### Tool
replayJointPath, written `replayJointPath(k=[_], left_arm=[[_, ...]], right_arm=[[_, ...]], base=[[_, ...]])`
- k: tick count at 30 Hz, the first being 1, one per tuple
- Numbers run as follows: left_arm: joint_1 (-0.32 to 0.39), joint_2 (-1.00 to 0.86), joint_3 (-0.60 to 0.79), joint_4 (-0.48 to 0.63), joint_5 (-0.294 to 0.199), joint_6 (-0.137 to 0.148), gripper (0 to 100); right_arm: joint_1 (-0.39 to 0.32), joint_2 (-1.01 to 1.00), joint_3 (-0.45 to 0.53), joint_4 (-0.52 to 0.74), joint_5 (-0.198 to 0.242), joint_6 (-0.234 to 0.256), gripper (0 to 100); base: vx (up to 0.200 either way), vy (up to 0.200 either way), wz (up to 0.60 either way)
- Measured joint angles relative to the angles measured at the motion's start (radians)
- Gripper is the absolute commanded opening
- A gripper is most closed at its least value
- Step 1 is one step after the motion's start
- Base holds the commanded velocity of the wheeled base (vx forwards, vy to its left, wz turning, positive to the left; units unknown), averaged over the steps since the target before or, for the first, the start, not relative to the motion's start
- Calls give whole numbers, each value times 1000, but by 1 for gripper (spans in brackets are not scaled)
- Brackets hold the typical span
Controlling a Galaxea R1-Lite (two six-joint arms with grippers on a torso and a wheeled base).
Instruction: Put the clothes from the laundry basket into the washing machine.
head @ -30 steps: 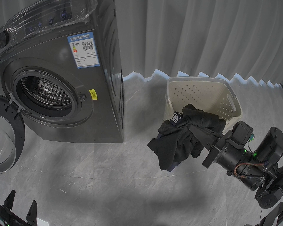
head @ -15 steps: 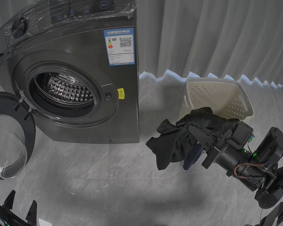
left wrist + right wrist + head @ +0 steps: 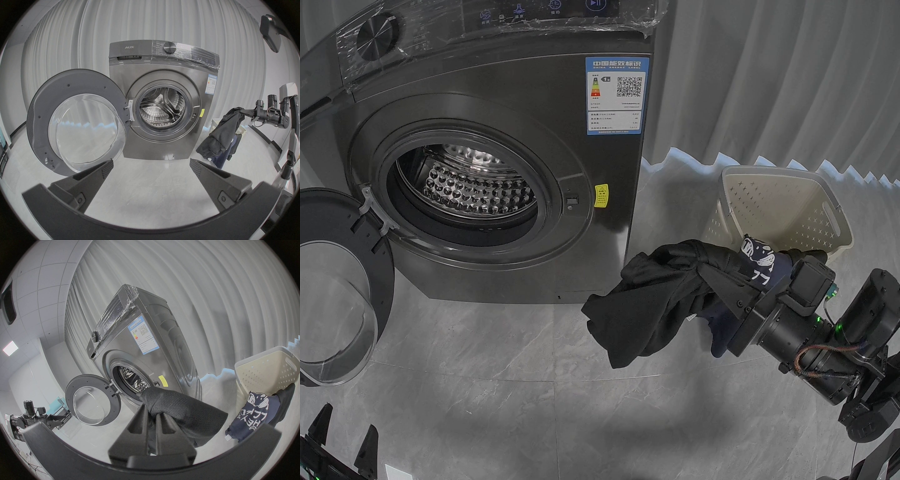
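Clothes point(image 3: 650, 300) hang clamped in the right gripper point(image 3: 706, 275), just beside the basket point(image 3: 837, 212). Washing machine point(image 3: 612, 187) sits near, its door point(image 3: 325, 219) wide open

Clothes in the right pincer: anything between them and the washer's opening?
Nothing visible. The door is swung open left of the opening, and only bare floor lies between the clothes, shut in the right pincer, and the washer.

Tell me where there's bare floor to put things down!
Bare: the grey tiled floor before the grey washing machine, between its open round glass door and the hanging black clothes. Crowded: by the cream plastic laundry basket, where the right gripper holds them.
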Motion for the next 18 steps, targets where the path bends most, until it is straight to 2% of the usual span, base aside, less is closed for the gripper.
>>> replayJointPath(k=[6, 18], left_arm=[[0, 0, 0, 0, 1, 0, 100], [0, 0, 0, 0, -1, 0, 100]], right_arm=[[-1, 2, 0, 0, 0, 0, 0], [-26, 8, -6, 0, -2, 1, 0]], base=[[0, 0, 0], [0, 200, 0]])
